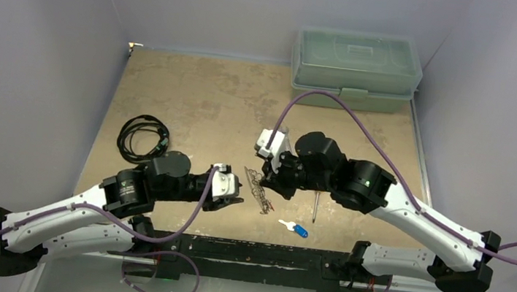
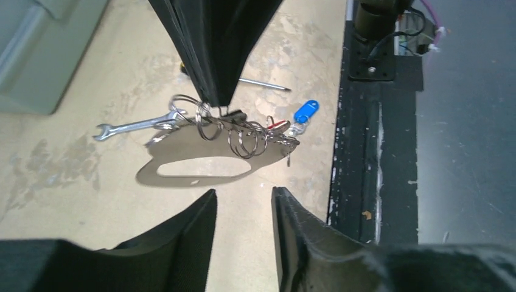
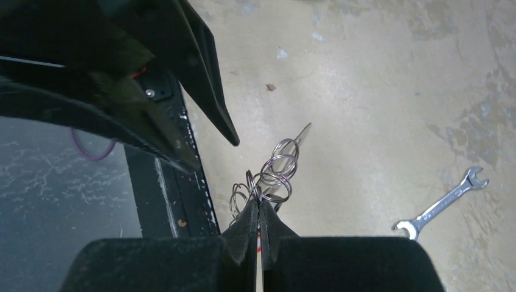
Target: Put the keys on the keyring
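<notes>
The keyring (image 2: 201, 163), a flat grey D-shaped plate with a slot, hangs above the table with several wire rings (image 2: 243, 137) along its straight edge. My right gripper (image 3: 258, 205) is shut on a wire ring at that plate's edge, and the rings (image 3: 280, 169) stick out just past its tips. A red-headed key (image 2: 277, 125) and a dark one sit at the plate's end. A blue key (image 1: 297, 229) with a white piece lies on the table close by. My left gripper (image 2: 243, 198) is open just short of the plate's curved side, nothing between its fingers.
A silver wrench (image 2: 131, 128) and a thin screwdriver (image 2: 261, 84) lie on the table beyond the keyring. A coiled black cable (image 1: 140, 136) is at the left, and a green lidded box (image 1: 356, 69) at the back right. The black base rail (image 1: 257, 260) runs along the near edge.
</notes>
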Controlling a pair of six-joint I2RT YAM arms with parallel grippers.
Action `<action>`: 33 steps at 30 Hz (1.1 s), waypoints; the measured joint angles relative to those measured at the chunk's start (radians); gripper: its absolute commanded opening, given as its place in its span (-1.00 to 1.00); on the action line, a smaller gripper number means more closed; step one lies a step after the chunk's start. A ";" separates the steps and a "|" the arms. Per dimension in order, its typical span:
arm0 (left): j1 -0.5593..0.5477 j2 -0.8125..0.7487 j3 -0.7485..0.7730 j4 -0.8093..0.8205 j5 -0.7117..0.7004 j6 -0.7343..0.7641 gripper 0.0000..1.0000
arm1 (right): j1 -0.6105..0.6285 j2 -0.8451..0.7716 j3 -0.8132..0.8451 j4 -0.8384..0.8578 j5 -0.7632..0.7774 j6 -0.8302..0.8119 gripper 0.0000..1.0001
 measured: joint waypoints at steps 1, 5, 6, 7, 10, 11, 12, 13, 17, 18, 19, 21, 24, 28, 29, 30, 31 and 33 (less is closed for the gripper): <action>0.000 0.002 -0.008 0.003 0.007 -0.002 -0.35 | 0.000 -0.014 -0.008 0.009 -0.014 -0.004 -1.00; 0.000 -0.008 -0.049 0.054 0.073 -0.021 -0.44 | 0.000 -0.073 -0.051 0.045 -0.071 -0.028 -1.00; 0.000 -0.013 -0.055 0.065 0.086 -0.023 -0.47 | 0.000 -0.077 -0.056 0.050 -0.081 -0.034 -1.00; 0.000 -0.017 -0.060 0.076 0.095 -0.028 -0.49 | 0.000 -0.079 -0.063 0.058 -0.094 -0.041 -1.00; 0.000 -0.029 -0.073 0.113 0.123 -0.047 -0.53 | 0.002 -0.076 -0.083 0.078 -0.119 -0.059 -1.00; 0.000 -0.032 -0.076 0.121 0.129 -0.050 -0.53 | 0.002 -0.077 -0.090 0.086 -0.124 -0.064 -1.00; 0.000 -0.037 -0.082 0.132 0.135 -0.058 -0.53 | 0.003 -0.077 -0.095 0.095 -0.130 -0.070 -1.00; 0.001 -0.042 -0.085 0.139 0.139 -0.064 -0.52 | 0.005 -0.077 -0.103 0.110 -0.139 -0.076 -1.00; 0.006 -0.057 -0.096 0.166 0.142 -0.082 -0.48 | 0.011 -0.089 -0.140 0.162 -0.161 -0.096 -1.00; 0.009 -0.059 -0.097 0.169 0.142 -0.085 -0.48 | 0.012 -0.093 -0.148 0.172 -0.166 -0.099 -1.00; 0.012 -0.060 -0.098 0.171 0.142 -0.086 -0.47 | 0.014 -0.100 -0.161 0.186 -0.171 -0.105 -1.00; 0.013 -0.060 -0.098 0.172 0.142 -0.092 -0.43 | 0.020 -0.110 -0.175 0.206 -0.174 -0.114 -1.00; 0.015 -0.060 -0.098 0.172 0.142 -0.102 -0.34 | 0.031 -0.116 -0.189 0.238 -0.174 -0.125 -1.00; 0.019 -0.060 -0.098 0.174 0.142 -0.109 -0.25 | 0.039 -0.117 -0.194 0.264 -0.172 -0.138 -1.00; 0.019 -0.060 -0.098 0.175 0.139 -0.110 -0.24 | 0.040 -0.118 -0.197 0.272 -0.172 -0.139 -1.00; 0.019 -0.060 -0.098 0.176 0.137 -0.110 -0.24 | 0.040 -0.119 -0.201 0.280 -0.171 -0.140 -1.00; 0.019 -0.062 -0.098 0.177 0.134 -0.111 -0.23 | 0.040 -0.120 -0.204 0.285 -0.169 -0.142 -1.00; 0.019 -0.067 -0.098 0.179 0.128 -0.111 -0.18 | 0.040 -0.122 -0.209 0.291 -0.168 -0.144 -1.00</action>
